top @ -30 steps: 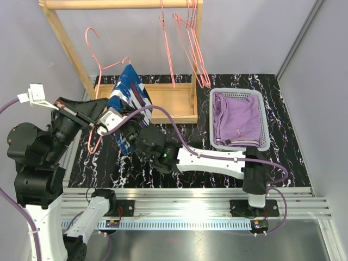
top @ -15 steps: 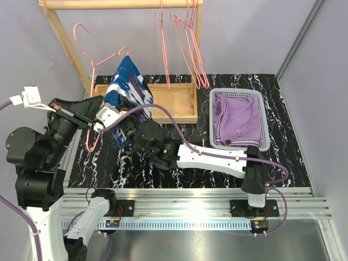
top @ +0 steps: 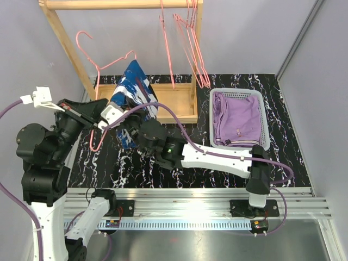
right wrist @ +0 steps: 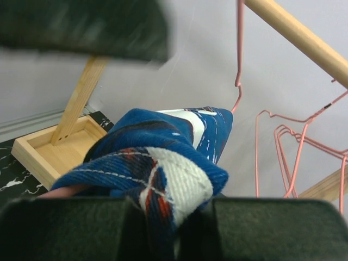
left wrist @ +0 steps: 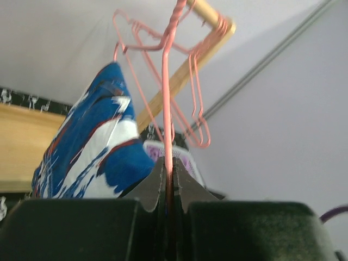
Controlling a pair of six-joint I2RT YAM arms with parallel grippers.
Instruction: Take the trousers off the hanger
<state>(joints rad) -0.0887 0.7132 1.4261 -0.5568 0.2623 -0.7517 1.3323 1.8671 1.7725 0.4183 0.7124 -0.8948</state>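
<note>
A pink wire hanger [top: 113, 61] is off the rail and tilted, with the dark blue trousers [top: 132, 84] with white and red splashes draped over it. My left gripper [top: 97, 126] is shut on the hanger's shoulder wire; in the left wrist view the pink wire [left wrist: 167, 109] runs up from between the closed jaws [left wrist: 169, 179]. My right gripper [top: 126, 128] is shut on a fold of the blue trousers [right wrist: 163, 163], which bunch between its fingers [right wrist: 174, 217]. The lilac trousers [top: 237, 117] lie folded in the basket.
The white basket [top: 239, 147] stands at the right of the black marbled mat. A wooden rack with top rail [top: 119, 4] and base tray [top: 171, 100] stands behind. Several empty pink hangers [top: 193, 49] hang from the rail.
The right gripper has closed on the blue trousers. The left arm has shifted the hanger slightly back and forth, the trousers moving with it.
</note>
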